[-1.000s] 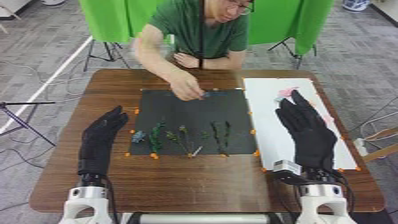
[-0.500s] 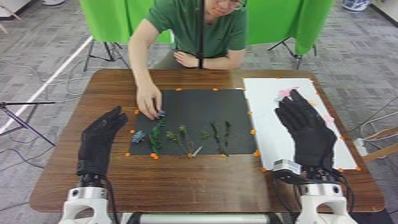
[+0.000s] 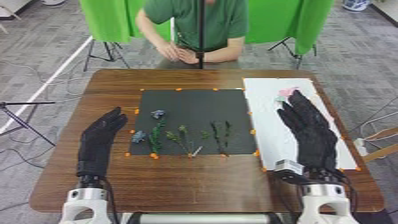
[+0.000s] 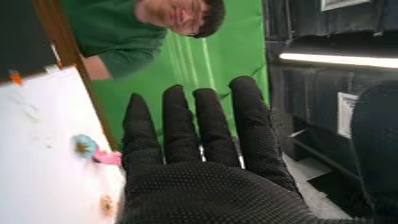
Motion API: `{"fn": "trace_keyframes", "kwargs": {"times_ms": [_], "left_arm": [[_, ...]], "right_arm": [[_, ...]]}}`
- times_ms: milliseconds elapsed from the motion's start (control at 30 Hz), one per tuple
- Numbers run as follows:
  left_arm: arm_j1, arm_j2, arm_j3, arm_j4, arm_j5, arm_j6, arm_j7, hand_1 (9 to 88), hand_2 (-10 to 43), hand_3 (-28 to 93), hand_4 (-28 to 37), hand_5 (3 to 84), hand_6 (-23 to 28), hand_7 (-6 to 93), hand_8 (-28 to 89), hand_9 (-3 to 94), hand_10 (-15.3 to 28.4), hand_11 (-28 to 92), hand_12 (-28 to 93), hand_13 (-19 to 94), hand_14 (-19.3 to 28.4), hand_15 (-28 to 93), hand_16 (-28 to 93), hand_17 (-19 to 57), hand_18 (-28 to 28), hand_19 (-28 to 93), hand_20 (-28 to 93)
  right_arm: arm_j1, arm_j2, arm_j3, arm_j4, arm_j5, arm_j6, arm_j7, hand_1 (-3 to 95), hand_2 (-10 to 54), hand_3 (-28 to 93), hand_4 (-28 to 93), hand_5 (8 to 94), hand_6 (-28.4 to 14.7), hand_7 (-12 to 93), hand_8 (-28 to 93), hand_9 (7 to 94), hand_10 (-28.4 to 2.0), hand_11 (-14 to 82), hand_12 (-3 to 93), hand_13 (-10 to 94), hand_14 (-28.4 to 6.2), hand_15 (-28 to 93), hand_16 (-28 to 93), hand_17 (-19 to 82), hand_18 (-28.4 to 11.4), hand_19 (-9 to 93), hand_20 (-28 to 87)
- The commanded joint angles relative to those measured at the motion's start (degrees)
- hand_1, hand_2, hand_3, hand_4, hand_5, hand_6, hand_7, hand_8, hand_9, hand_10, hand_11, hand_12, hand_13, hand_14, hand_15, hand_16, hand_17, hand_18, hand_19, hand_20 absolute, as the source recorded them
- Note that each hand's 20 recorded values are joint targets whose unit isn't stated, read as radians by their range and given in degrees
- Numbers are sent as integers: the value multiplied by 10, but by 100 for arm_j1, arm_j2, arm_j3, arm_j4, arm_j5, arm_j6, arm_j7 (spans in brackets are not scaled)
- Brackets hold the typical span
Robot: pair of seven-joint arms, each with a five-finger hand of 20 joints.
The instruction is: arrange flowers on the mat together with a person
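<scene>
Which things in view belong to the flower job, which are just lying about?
Job:
- dark rectangular mat
- two ruffled blue flower heads on it
- thin green leafy stems on it
- pink flower on white sheet, likely supply

Lying about:
- green fabric backdrop
- blue-and-white pot

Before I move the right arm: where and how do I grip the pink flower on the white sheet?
Probably pinch the bloom of the pink flower by its left and right sides, from above. It lies low on the white sheet, with the light-blue flower right beside it on the robot's side.
</scene>
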Motion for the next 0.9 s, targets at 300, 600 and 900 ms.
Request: {"fn": "trace_keyframes", "kwargs": {"times_ms": [300,600,900], "left_arm": [[208,-37,-10,-102,-33,220,-40,265,-13,670,-205,474,34,132,-67,449,131,157,127,355,147,101,-1,88,91,33,182],[186,-30,-2,-106,-26,200,-16,265,-12,670,-205,474,33,132,-67,449,132,157,127,355,147,101,-1,87,91,33,182],[175,-37,2,-110,-20,207,-45,264,-12,670,-205,473,33,132,-67,448,131,157,127,355,147,101,-1,87,91,33,182]], "right_arm": [[1830,2614,1069,792,-6506,-522,3204,185,-95,677,-281,431,-22,122,-89,434,-158,103,183,515,-139,190,226,260,-164,487,362],[2913,3197,203,1903,-7096,-2291,3846,252,-95,648,-282,506,-23,112,-90,593,-159,155,171,720,-127,380,226,380,-200,735,449],[3379,3152,-269,2533,-7166,-2516,3953,277,-95,647,-282,519,-11,118,-93,660,-153,159,170,807,-91,390,246,447,-193,806,450]]}}
